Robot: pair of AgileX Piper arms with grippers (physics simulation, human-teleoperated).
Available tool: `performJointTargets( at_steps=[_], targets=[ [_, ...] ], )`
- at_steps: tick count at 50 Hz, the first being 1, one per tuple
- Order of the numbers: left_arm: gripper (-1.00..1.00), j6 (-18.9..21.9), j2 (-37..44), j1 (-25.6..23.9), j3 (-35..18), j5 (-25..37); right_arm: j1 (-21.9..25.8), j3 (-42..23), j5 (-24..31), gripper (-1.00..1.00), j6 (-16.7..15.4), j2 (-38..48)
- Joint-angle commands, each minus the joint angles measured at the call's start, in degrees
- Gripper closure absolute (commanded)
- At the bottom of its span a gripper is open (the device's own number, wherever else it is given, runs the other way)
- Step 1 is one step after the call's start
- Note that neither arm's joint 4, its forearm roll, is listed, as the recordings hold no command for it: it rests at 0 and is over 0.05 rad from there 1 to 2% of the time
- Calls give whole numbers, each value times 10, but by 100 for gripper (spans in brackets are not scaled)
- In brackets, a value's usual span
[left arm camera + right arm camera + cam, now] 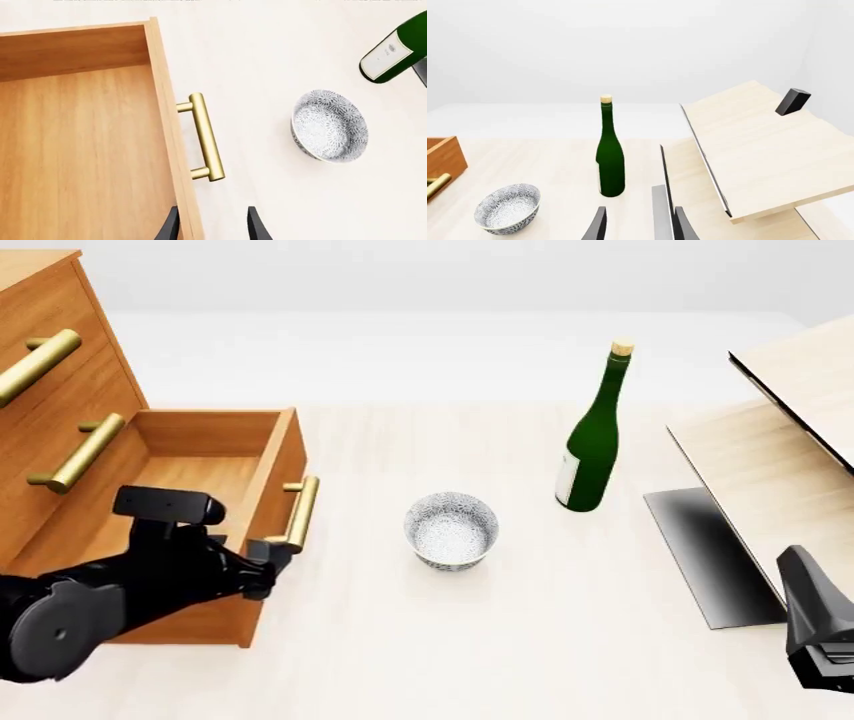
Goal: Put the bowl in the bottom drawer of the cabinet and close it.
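Observation:
The speckled white bowl (451, 530) stands upright on the table, to the right of the cabinet (54, 410). The bottom drawer (200, 480) is pulled out and its box is empty; its brass handle (296, 514) faces the bowl. My left gripper (212, 227) is open over the near end of the drawer front, close to the handle (203, 137), with nothing held. The bowl (329, 125) lies apart from it. My right gripper (639, 227) is open and empty near the table's front right; the bowl (507, 207) is well off to its left.
A green wine bottle (591, 440) stands upright right of the bowl. Pale wood slanted panels (787, 440) and a dark plate (707, 550) fill the right side. My right arm (817, 625) sits at the front right corner. Two upper drawers (40, 360) are shut.

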Motion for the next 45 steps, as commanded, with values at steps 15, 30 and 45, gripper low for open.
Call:
performJointTargets(
  at_steps=[15, 30, 45],
  targets=[
    [-100, -47, -115, -24, -17, 66, 0, 0, 0, -100, 0, 0],
    [-100, -41, -161, -18, -24, 99, 0, 0, 0, -100, 0, 0],
    [-100, -50, -200, -23, -33, 110, 0, 0, 0, -100, 0, 0]
  ],
)
